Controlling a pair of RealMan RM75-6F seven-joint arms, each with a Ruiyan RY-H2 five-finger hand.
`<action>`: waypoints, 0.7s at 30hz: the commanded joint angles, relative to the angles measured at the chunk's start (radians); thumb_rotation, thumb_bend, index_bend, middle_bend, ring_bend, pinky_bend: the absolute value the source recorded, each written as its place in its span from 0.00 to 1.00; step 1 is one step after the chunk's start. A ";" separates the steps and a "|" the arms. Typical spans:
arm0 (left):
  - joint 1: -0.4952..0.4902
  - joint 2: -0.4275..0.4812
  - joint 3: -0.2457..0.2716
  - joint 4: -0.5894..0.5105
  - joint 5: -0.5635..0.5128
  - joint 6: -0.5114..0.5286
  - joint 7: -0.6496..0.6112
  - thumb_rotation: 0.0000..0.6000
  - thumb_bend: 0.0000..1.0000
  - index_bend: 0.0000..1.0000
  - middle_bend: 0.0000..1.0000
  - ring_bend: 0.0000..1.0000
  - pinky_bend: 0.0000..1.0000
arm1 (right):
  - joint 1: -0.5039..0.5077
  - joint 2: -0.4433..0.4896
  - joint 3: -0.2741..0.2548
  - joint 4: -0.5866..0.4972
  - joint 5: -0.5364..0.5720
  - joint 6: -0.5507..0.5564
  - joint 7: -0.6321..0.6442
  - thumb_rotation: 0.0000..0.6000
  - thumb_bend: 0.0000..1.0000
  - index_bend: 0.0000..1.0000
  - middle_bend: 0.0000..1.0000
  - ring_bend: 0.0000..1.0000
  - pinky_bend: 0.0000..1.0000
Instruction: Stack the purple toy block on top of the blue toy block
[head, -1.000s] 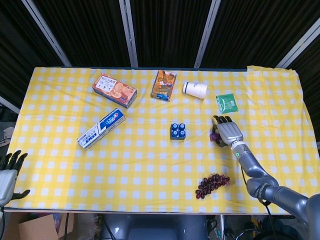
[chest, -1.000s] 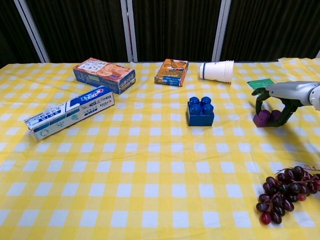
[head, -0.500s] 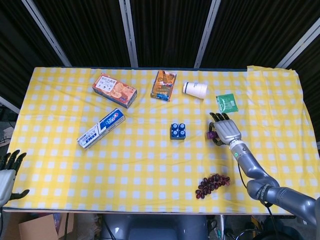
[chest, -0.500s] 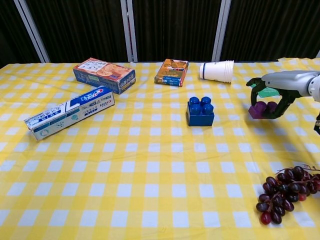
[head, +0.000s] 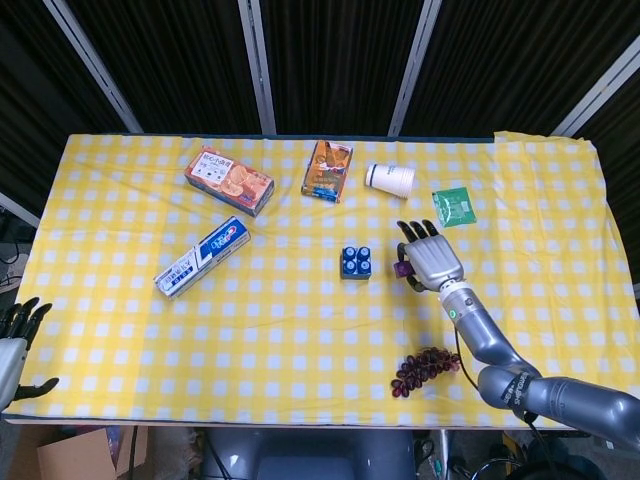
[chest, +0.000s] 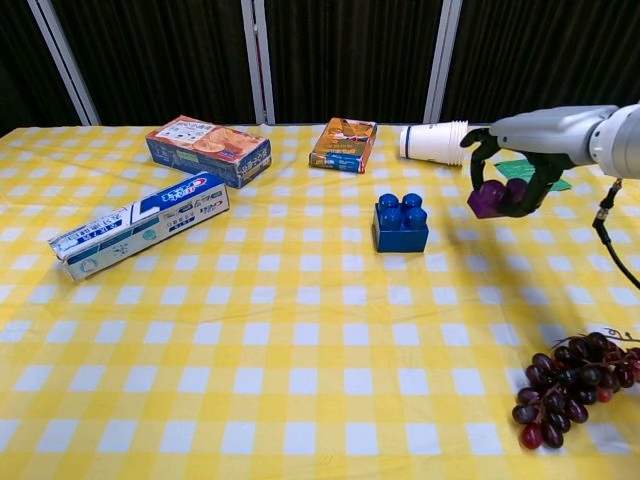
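Purple toy block (chest: 490, 197) carried clear of the surface (chest: 300, 380) by right robot hand (chest: 512, 170).
Fingers wrap it from above, seemingly leaving its underside free for the blue toy block (chest: 400, 224) just left.

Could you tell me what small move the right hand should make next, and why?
Probably carry on toward the robot's left until it is over the blue block, then lower. The right hand holds the purple block lifted off the cloth, but it is off to the side of the blue block, whose studs are bare.
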 joint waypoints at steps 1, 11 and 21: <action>-0.005 0.005 0.004 0.006 0.011 -0.015 -0.024 1.00 0.00 0.08 0.00 0.00 0.04 | 0.072 -0.003 0.002 -0.089 0.126 0.074 -0.134 1.00 0.43 0.49 0.00 0.02 0.00; -0.009 0.022 0.002 0.033 0.025 -0.032 -0.105 1.00 0.00 0.08 0.00 0.00 0.04 | 0.192 -0.079 0.003 -0.129 0.347 0.174 -0.306 1.00 0.43 0.49 0.00 0.02 0.00; -0.014 0.026 0.005 0.049 0.029 -0.052 -0.135 1.00 0.00 0.08 0.00 0.00 0.04 | 0.261 -0.157 0.007 -0.070 0.427 0.175 -0.350 1.00 0.43 0.49 0.00 0.02 0.00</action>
